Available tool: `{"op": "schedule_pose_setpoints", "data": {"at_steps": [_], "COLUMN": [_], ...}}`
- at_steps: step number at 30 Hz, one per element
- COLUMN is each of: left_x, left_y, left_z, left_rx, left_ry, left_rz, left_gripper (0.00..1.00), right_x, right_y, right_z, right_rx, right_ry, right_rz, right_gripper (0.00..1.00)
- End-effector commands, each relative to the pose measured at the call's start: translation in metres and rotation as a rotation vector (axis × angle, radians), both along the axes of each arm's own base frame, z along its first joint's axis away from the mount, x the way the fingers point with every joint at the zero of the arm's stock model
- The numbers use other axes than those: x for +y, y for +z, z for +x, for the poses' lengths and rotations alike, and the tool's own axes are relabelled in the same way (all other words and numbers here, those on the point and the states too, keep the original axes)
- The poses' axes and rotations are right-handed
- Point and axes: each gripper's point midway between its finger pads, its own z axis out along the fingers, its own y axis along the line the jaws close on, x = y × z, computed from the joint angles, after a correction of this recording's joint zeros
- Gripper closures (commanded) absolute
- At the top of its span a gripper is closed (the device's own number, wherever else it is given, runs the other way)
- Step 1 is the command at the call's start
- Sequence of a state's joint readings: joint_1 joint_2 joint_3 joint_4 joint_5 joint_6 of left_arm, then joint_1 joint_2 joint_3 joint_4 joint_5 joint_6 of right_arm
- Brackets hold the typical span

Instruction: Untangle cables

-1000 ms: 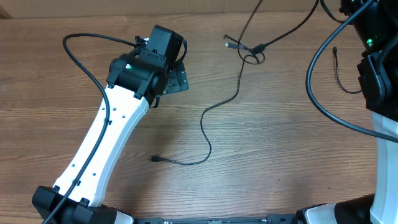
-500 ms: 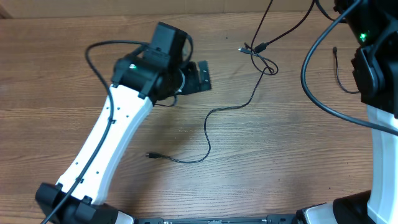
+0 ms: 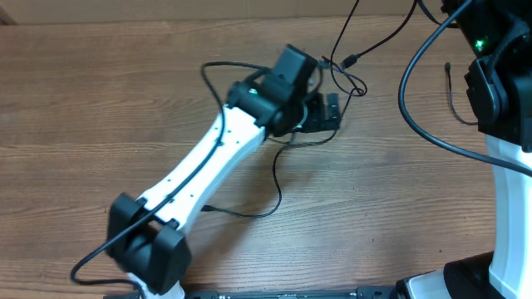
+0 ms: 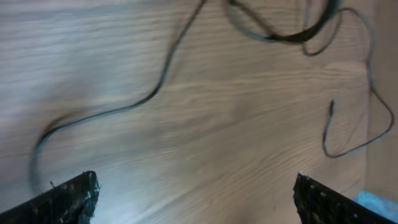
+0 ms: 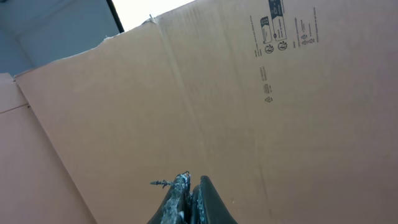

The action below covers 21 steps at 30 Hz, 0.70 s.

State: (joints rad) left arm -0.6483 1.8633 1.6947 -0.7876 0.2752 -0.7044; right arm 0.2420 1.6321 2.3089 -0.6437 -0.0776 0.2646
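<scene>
Thin black cables cross in a loose knot (image 3: 345,76) at the table's far middle. One strand (image 3: 275,178) runs down from it to a small plug (image 3: 208,209). Two strands rise off the top edge toward the right arm. The end of a longer cable (image 3: 453,95) lies at the far right. My left gripper (image 3: 332,112) is open and empty, just below and left of the knot. In the left wrist view its fingertips (image 4: 74,194) stand wide apart over bare wood, with the strand (image 4: 143,99) and longer cable (image 4: 339,140) ahead. My right gripper (image 5: 189,183) is shut, raised, facing cardboard; no cable shows in it.
The right arm (image 3: 499,75) and its thick black cable (image 3: 411,108) stand along the right edge. The left arm (image 3: 208,166) lies diagonally across the table's middle. A cardboard wall (image 5: 249,93) stands behind the table.
The left arm has swung right, from left of the middle to beside the knot. The knot has shifted slightly right, and the long strand has moved with it.
</scene>
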Motion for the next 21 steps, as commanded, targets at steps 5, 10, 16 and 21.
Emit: {"op": "schedule_pose_setpoints", "data": {"at_steps": [5, 10, 16, 21], "left_x": [-0.029, -0.01, -0.006, -0.014], "left_y": [-0.028, -0.036, -0.026, -0.011], "left_z": [0.029, 0.05, 0.069, 0.085], "left_rx": [-0.08, -0.111, -0.131, -0.199], "left_ry": [0.023, 0.161, 0.267, 0.315], "left_rz": [-0.01, 0.05, -0.003, -0.067], "left_gripper": [0.13, 0.11, 0.06, 0.05], "right_x": [-0.003, -0.003, -0.003, -0.002], "right_y": [0.006, 0.005, 0.005, 0.006], "right_z": [-0.003, -0.003, -0.003, -0.003], "right_rx": [-0.016, -0.015, -0.015, -0.015], "right_ry": [-0.012, -0.012, -0.011, -0.006], "right_rz": [0.001, 0.0, 0.0, 0.0], "right_gripper": [0.96, 0.96, 0.96, 0.96]}}
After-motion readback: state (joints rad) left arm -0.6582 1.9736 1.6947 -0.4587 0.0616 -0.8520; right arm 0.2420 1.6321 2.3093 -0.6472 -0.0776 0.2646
